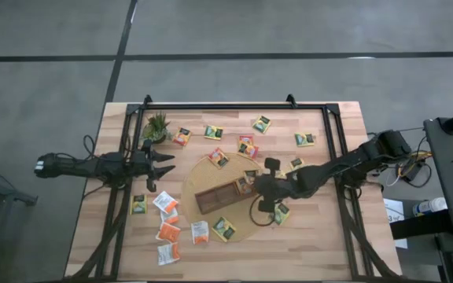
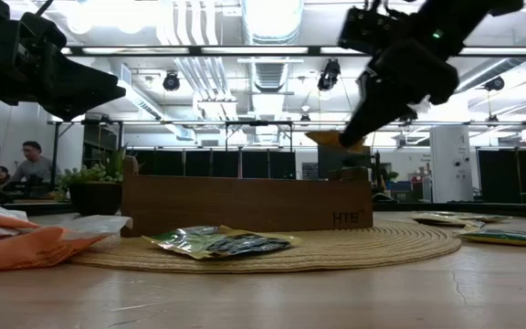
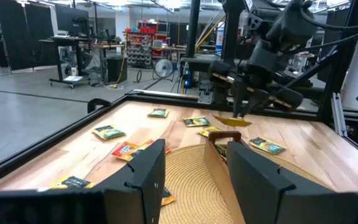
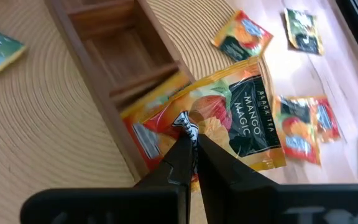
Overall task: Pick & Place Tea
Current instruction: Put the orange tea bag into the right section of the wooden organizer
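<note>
A: The right gripper (image 4: 190,144) has its jaws pinched shut on a yellow sachet (image 4: 238,118), holding it in the air just above the right end of the wooden tray (image 1: 220,196). From the low view the sachet hangs above the tray's top edge, not yet inside it.

B: So the step is the drop. It should bring the sachet squarely over one compartment before the jaws part; released over a divider or the end wall, it would likely tip out onto the woven mat (image 1: 203,174).

A: Agreed, and lowering first would help, since a flat, light packet probably flutters if dropped from height.

B: And the left gripper (image 1: 163,163)?

A: Jaws partly open, holding nothing, hovering near the table's left edge beside the potted plant (image 1: 156,126). It waits clear of the tray.

B: Other sachets (image 1: 167,228) lie scattered on the table around the mat, so plenty remains.
</note>
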{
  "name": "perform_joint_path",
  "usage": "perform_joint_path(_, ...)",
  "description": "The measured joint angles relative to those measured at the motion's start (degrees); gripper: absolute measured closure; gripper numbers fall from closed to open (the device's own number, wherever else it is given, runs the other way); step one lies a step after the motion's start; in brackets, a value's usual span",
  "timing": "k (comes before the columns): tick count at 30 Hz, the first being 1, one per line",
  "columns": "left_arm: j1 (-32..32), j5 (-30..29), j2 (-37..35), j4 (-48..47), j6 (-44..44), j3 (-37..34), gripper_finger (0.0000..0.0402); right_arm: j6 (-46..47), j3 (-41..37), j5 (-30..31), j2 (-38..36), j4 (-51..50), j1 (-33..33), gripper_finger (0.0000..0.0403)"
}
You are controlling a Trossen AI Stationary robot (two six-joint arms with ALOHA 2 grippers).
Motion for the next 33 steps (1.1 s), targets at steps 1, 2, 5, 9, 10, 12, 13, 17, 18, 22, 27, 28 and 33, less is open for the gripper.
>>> perform_joint_path(1, 0.0, 0.0, 0.0, 0.0, 0.0, 0.0, 0.0236, -0.7, 1.3, 0.1, 1.3, 0.1, 0.0, 0.039)
perform_joint_path(2, 0.0, 0.0, 0.0, 0.0, 0.0, 0.0, 0.0236, -1.1, 2.6, 0.4, 2.8, -0.1, 0.0, 0.039)
perform_joint_path(5, 0.0, 0.0, 0.0, 0.0, 0.0, 0.0, 0.0236, -2.1, 6.9, 0.9, 7.4, -3.4, -0.1, 0.039)
perform_joint_path(9, 0.0, 0.0, 0.0, 0.0, 0.0, 0.0, 0.0236, -1.0, 13.1, 1.0, 13.8, -13.3, -0.4, 0.039)
perform_joint_path(10, 0.0, 0.0, 0.0, 0.0, 0.0, 0.0, 0.0236, -0.4, 14.6, 1.1, 15.2, -15.8, -0.5, 0.039)
perform_joint_path(12, 0.0, 0.0, 0.0, 0.0, 0.0, 0.0, 0.0236, 1.1, 17.3, 1.7, 17.7, -20.1, -0.9, 0.039)
perform_joint_path(13, 0.0, 0.0, 0.0, 0.0, 0.0, 0.0, 0.0236, 1.8, 18.3, 2.6, 18.7, -21.4, -1.1, 0.039)
perform_joint_path(17, 0.0, 0.0, 0.0, 0.0, 0.0, 0.0, 0.0236, 2.1, 21.1, 3.9, 21.6, -22.1, -1.3, 0.039)
perform_joint_path(18, 0.0, 0.0, 0.1, 0.0, 0.0, 0.0, 0.0236, 2.1, 21.7, 3.9, 22.1, -22.2, -1.3, 0.039)
perform_joint_path(22, 0.0, 0.0, 0.1, 0.0, 0.0, 0.0, 0.0236, 2.0, 23.0, 3.6, 23.1, -23.0, -1.2, 0.039)
perform_joint_path(27, 0.0, 0.0, 0.2, 0.0, 0.0, 0.0, 0.0236, 1.8, 22.9, 2.1, 22.9, -23.1, -1.2, 0.0389)
perform_joint_path(28, 0.0, 0.0, 0.2, 0.0, 0.0, 0.0, 0.0236, 1.6, 22.9, 2.1, 22.8, -23.1, -1.2, 0.0386)
perform_joint_path(33, 0.0, 0.0, 0.2, 0.0, 0.0, 0.0, 0.0236, -0.3, 23.8, 1.6, 22.6, -23.1, -0.6, 0.0345)
